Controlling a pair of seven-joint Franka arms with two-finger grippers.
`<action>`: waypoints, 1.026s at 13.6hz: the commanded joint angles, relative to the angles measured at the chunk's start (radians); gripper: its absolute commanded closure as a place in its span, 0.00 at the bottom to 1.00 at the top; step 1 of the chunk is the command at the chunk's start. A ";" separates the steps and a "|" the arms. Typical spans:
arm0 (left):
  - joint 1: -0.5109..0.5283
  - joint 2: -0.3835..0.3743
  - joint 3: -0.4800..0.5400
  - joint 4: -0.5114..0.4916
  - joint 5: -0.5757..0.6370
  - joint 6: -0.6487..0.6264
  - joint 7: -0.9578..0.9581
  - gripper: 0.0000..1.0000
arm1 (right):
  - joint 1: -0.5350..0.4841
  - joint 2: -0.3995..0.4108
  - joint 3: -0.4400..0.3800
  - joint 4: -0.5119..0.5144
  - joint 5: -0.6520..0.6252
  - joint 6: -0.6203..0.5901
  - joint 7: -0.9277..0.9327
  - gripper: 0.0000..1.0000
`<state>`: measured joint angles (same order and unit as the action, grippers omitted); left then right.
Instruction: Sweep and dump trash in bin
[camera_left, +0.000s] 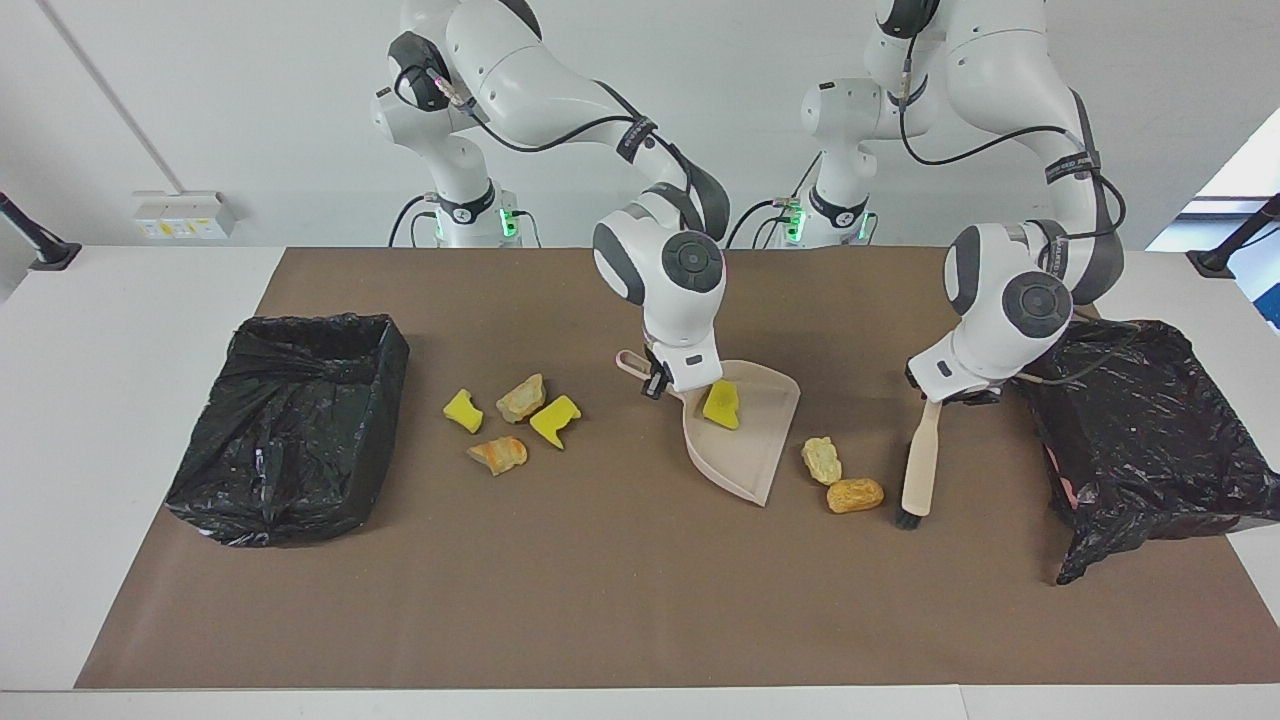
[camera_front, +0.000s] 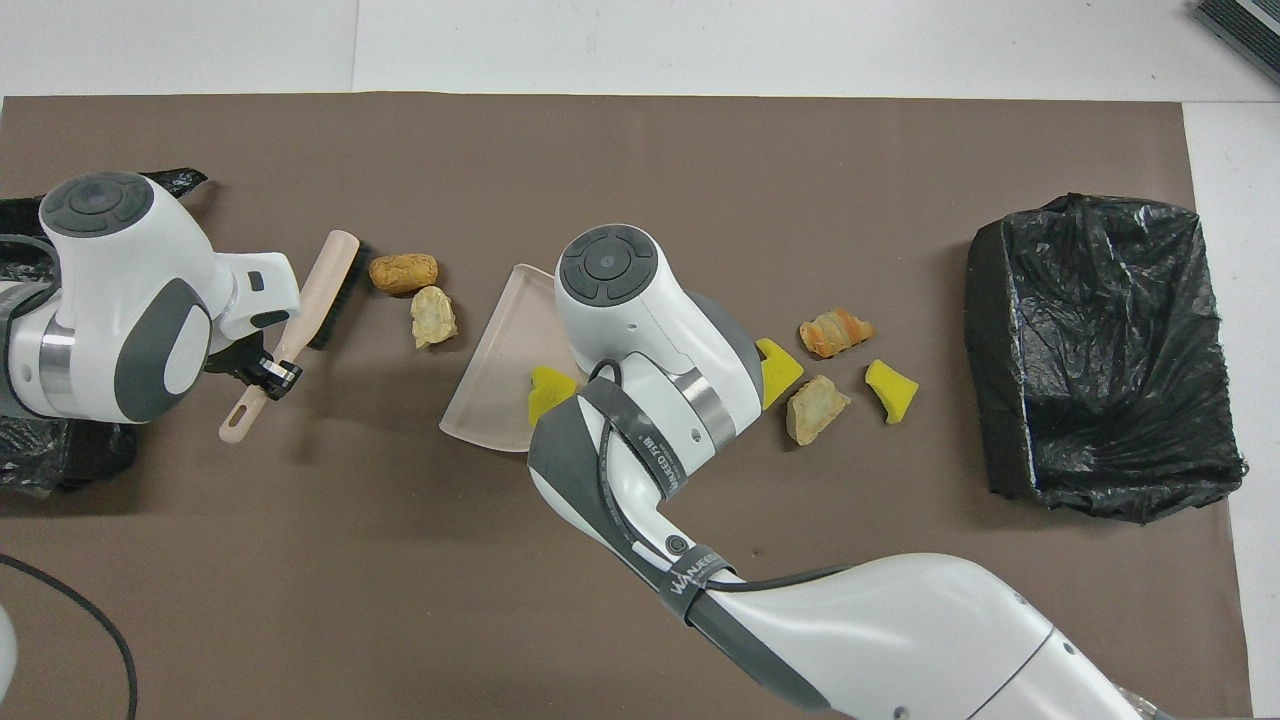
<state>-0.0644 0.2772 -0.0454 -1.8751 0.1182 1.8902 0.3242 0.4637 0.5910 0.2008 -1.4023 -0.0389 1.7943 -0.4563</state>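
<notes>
My right gripper (camera_left: 657, 385) is shut on the handle of the beige dustpan (camera_left: 745, 445), which lies flat mid-mat with one yellow scrap of trash (camera_left: 720, 405) (camera_front: 548, 390) in it. My left gripper (camera_left: 940, 398) (camera_front: 268, 372) is shut on the handle of the beige brush (camera_left: 920, 465) (camera_front: 322, 288). The brush's bristle end points down at the mat. Two tan lumps (camera_left: 822, 460) (camera_left: 855, 494) lie between brush and pan mouth. Several more scraps (camera_left: 521, 397) (camera_front: 836, 332) lie beside the pan toward the right arm's end.
A black-lined bin (camera_left: 300, 480) (camera_front: 1100, 420) stands at the right arm's end of the mat. Another (camera_left: 1150, 470) stands at the left arm's end, close beside my left wrist. The brown mat (camera_left: 620, 600) covers the table's middle.
</notes>
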 joint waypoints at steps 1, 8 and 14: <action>-0.072 -0.032 0.007 -0.041 -0.035 0.020 0.009 1.00 | 0.000 -0.010 0.008 -0.020 -0.001 -0.004 0.034 1.00; -0.251 -0.122 0.007 -0.171 -0.042 0.001 0.015 1.00 | 0.000 -0.011 0.008 -0.021 -0.001 -0.003 0.034 1.00; -0.298 -0.226 0.012 -0.153 -0.108 -0.106 0.001 1.00 | 0.000 -0.011 0.008 -0.021 -0.001 -0.003 0.034 1.00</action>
<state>-0.3531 0.1226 -0.0538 -2.0088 0.0314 1.8158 0.3219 0.4649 0.5907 0.2008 -1.4027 -0.0389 1.7942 -0.4525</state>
